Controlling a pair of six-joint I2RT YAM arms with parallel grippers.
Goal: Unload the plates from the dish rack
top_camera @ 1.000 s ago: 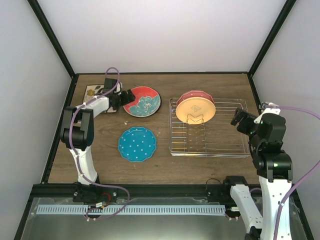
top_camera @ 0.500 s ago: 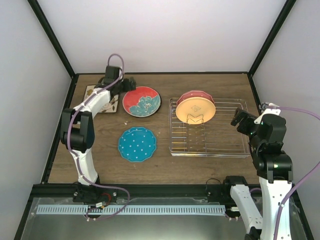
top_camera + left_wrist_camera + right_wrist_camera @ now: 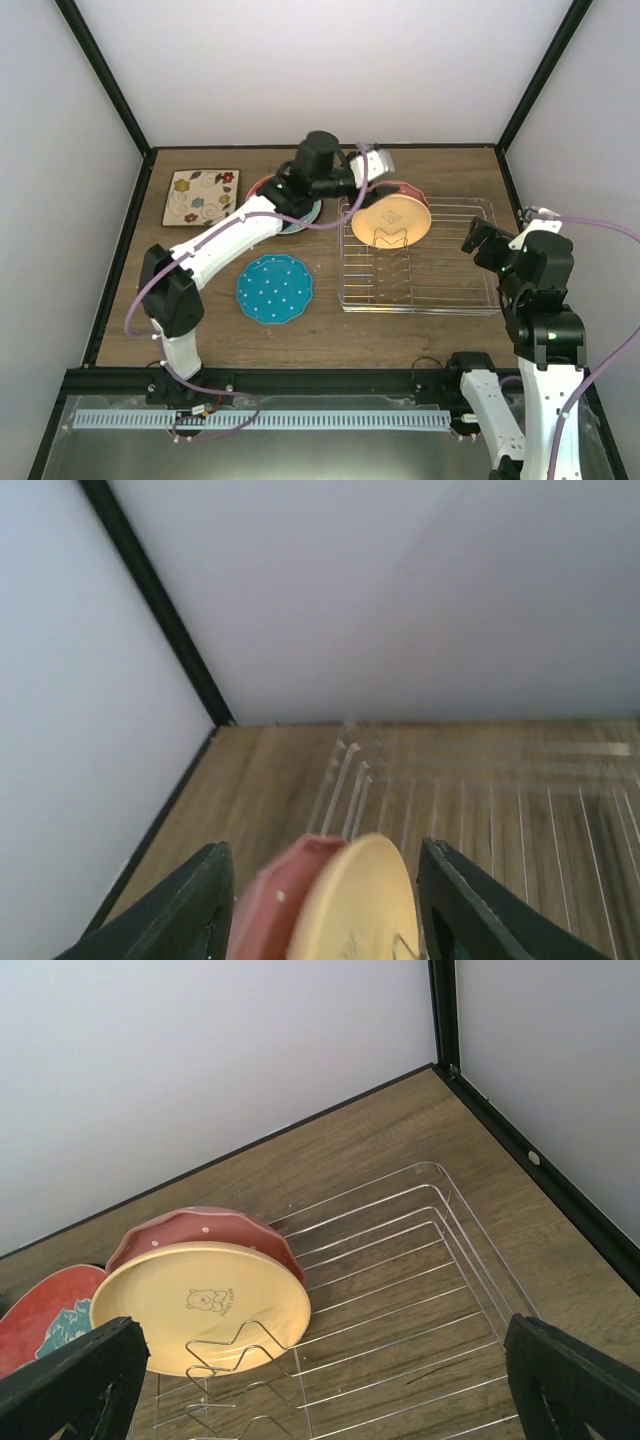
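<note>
An orange-yellow plate [image 3: 391, 220] and a pink-red scalloped plate [image 3: 403, 188] behind it stand upright in the dish rack [image 3: 450, 290], at its back left. My left gripper [image 3: 377, 162] hovers over their top edges, open. In the left wrist view both rims, the pink-red plate [image 3: 275, 895] and the orange-yellow plate [image 3: 365, 900], show between the left gripper's [image 3: 325, 880] dark fingers, untouched. The right gripper [image 3: 481, 241] is open beside the rack's right side, and in its wrist view the right gripper [image 3: 322, 1360] holds nothing. On the table lie a teal polka-dot plate [image 3: 274, 288], a square floral plate [image 3: 201, 196] and a red flower plate [image 3: 296, 212], partly under my left arm.
Black frame posts and white walls close in the table at the back and both sides. The rack's right half [image 3: 420, 1290] holds only bare wires and tines. My left arm stretches diagonally from its base across the table's left half.
My left arm has swung from the back left, by the square plate, rightward to above the plates in the rack, and its jaws have narrowed. The right arm has not moved.
</note>
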